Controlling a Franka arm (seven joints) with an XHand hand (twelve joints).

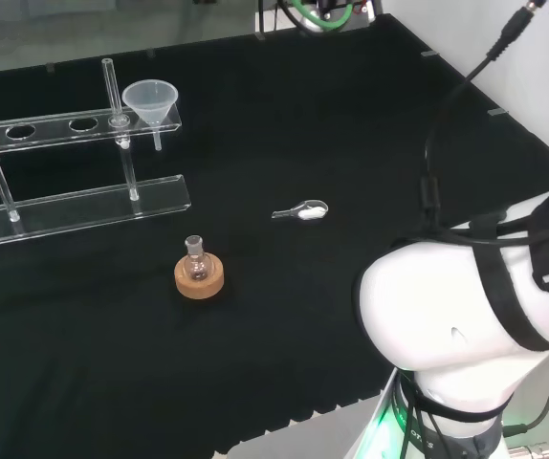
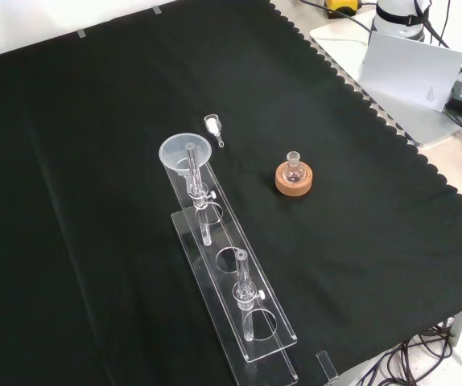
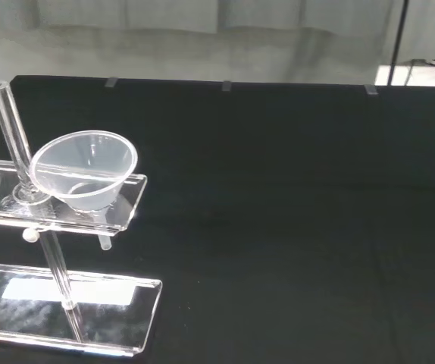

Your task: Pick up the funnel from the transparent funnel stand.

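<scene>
Clear funnel (image 1: 151, 102) seated in end hole of transparent stand (image 1: 74, 206), upper left of head view; hand state cannot be told.

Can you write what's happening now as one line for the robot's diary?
funnel: sitting in clear stand | flask: on cork ring | hand: state cannot be told

The funnel (image 1: 151, 102) sits in the end hole of the transparent funnel stand (image 1: 74, 201), near the middle of the desk. A small flask (image 1: 195, 256) on a cork ring (image 1: 200, 278) stands mid-desk, a scoop (image 1: 301, 211) beside.
</scene>
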